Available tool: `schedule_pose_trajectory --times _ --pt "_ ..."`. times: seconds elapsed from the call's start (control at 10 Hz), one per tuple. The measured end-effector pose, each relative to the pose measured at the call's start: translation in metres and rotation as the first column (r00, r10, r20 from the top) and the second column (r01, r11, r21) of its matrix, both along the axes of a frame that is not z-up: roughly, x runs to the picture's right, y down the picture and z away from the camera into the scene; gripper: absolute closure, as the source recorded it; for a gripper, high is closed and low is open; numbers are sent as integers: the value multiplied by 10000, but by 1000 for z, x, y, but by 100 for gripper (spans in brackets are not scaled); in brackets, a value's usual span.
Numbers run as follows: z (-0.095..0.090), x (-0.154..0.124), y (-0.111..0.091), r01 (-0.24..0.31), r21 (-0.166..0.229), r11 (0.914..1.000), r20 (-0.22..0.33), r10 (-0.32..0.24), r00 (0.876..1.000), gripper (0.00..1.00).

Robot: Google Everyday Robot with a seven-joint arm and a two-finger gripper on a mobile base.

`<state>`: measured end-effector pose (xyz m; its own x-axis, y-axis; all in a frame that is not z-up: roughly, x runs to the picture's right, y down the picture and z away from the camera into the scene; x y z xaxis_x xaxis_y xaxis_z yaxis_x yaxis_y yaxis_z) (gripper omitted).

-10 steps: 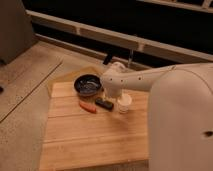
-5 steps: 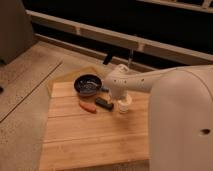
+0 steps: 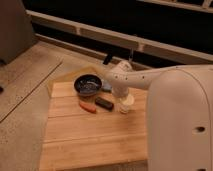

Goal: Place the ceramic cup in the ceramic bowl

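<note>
The cream-white ceramic cup [image 3: 126, 105] stands slightly tipped on the wooden table [image 3: 90, 142], to the right of the middle. My gripper [image 3: 123, 98] comes straight down onto the cup's top, and its lower end meets the rim. It is nearly shut above the cup, which still rests on the boards. The dark ceramic bowl [image 3: 88, 84], with its greyish inside, sits about a hand's width to the left and slightly further back, with nothing in it.
A black rectangular block [image 3: 104, 103] and a reddish-orange object [image 3: 87, 106] lie between bowl and cup. Something bluish [image 3: 107, 88] lies just right of the bowl. My white body [image 3: 180, 120] fills the right side. A speckled floor lies left of the table.
The arm has stayed over the cup, and the gripper has nearly closed. The cup has tipped a little to the right; bowl and the other items have not moved.
</note>
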<state>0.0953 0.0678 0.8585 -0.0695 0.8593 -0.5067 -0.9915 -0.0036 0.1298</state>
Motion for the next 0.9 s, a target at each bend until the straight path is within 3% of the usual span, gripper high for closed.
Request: schedule_pose_trajectory --times 0.2,0.4,0.5,0.6,0.8,0.9 --pt "-17 -7 -22 545 529 9971 -372 -525 9979 100" --pt "-42 -37 -54 1734 1384 9751 -567 -1670 9843 100" --pt "-61 -70 -73 2748 1973 9410 -602 -2682 9615 100" --pt "-71 -92 -81 3314 2275 9157 -544 -3278 9432 100" --pt "-85 -137 -88 4423 2599 8584 -196 -4532 8912 100" --pt "-88 -151 -91 4780 2669 8368 47 -4971 8677 100"
